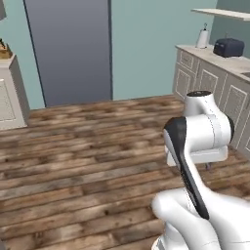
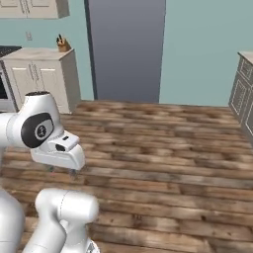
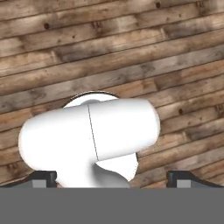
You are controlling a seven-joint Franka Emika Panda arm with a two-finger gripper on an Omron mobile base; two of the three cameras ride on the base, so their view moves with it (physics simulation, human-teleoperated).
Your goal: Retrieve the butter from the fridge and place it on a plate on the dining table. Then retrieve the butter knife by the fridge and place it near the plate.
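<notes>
Left base view: a door [image 1: 71,51] stands at 12 o'clock beyond the wooden floor [image 1: 83,161]; a toaster [image 1: 228,47] sits on the counter [image 1: 222,61] at 2 o'clock. Right base view: door at 12 o'clock, knife block [image 2: 62,44] at 11 o'clock. Hand view: end effector [image 3: 112,179] fully spread, holding nothing, above the floor.

A broad stretch of bare wooden floor [image 1: 83,156] is seen ahead, with open passage across it up to the far wall. At the far wall the grey door [image 2: 126,49] stands closed and flush, bounding the way forward. Cream cabinets [image 1: 215,83] line the right side, their surface carrying a dark toaster [image 1: 228,47] and a paper roll [image 1: 203,37]. Another cream cabinet [image 2: 44,79] closes the left side, with a knife block [image 2: 62,44] on its surface. The jaws are spread wide, held high over the floor.
</notes>
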